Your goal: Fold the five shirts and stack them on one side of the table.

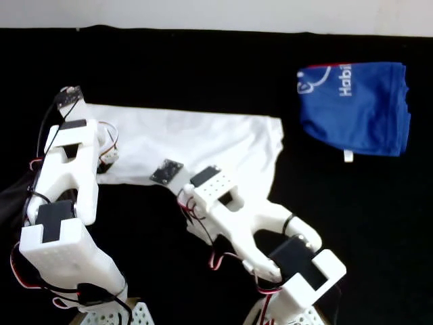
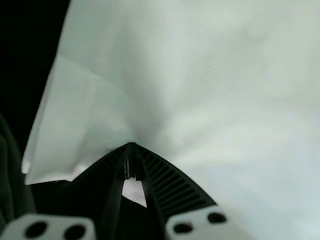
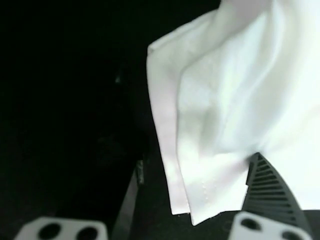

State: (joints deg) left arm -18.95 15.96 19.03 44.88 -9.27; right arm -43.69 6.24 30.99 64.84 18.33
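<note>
A white shirt (image 1: pixel 196 142) lies spread across the middle of the black table (image 1: pixel 203 68). A folded blue shirt (image 1: pixel 355 108) rests at the far right. My left gripper (image 2: pixel 131 150) is shut on a pinch of the white shirt (image 2: pixel 200 90) near its left edge; in the high view it sits at the shirt's left side (image 1: pixel 107 162). My right gripper (image 3: pixel 199 162) is open, with a folded hem corner of the white shirt (image 3: pixel 220 115) lying between its fingers. From above, that gripper (image 1: pixel 181 193) is at the shirt's near edge.
A dark garment (image 1: pixel 10 200) hangs at the table's left edge, beside the left arm. Bare black table stretches along the far side and between the white and blue shirts. A pale wall (image 1: pixel 216 13) borders the table's back.
</note>
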